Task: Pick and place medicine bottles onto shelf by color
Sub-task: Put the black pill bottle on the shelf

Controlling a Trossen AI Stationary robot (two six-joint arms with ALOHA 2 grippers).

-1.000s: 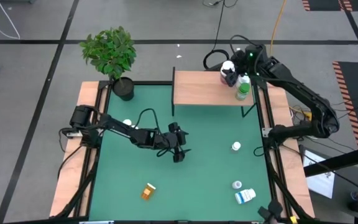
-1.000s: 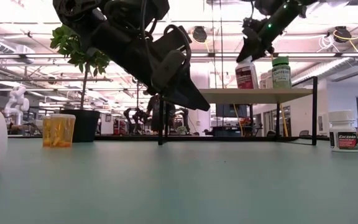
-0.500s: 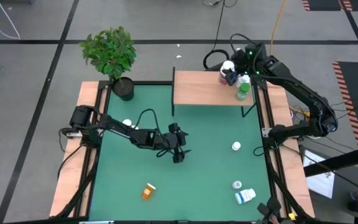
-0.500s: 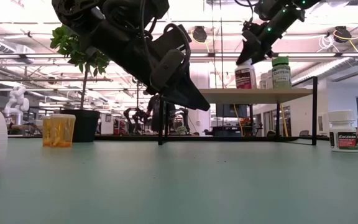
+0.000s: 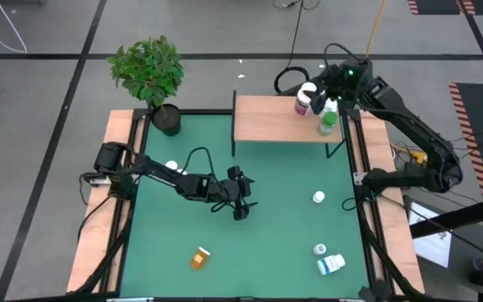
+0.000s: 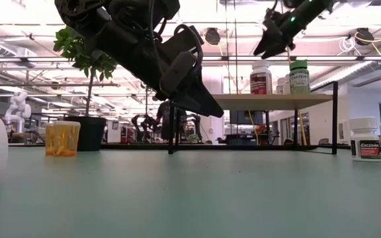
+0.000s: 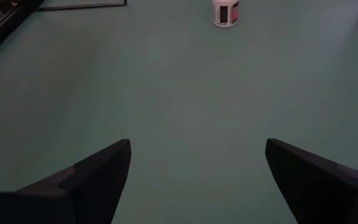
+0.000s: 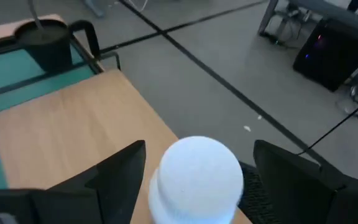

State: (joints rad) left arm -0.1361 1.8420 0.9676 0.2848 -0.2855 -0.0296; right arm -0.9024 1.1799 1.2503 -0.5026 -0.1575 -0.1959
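Observation:
A dark red bottle with a white cap [image 6: 261,78] stands upright on its base on the light-wood shelf [image 5: 267,122], next to a green bottle [image 6: 299,76]. My right gripper [image 6: 270,47] hovers open just above the red bottle. Its fingers stand on either side of the white cap [image 8: 196,174] without touching it. My left gripper [image 5: 241,205] hangs open and empty over the middle of the green table, its fingers wide apart in the left wrist view [image 7: 197,149].
An amber bottle [image 5: 199,257] lies near the table's front. A white bottle [image 5: 319,197], another [image 5: 319,249] and a blue-labelled one [image 5: 331,264] are at the right. A small white one [image 5: 172,165] sits by the left arm. A potted plant [image 5: 151,75] stands at the far left corner.
My right gripper has set the dark red bottle on the shelf, from tilted to upright. It has let go and risen clear of the cap. The bottle now stands on its own.

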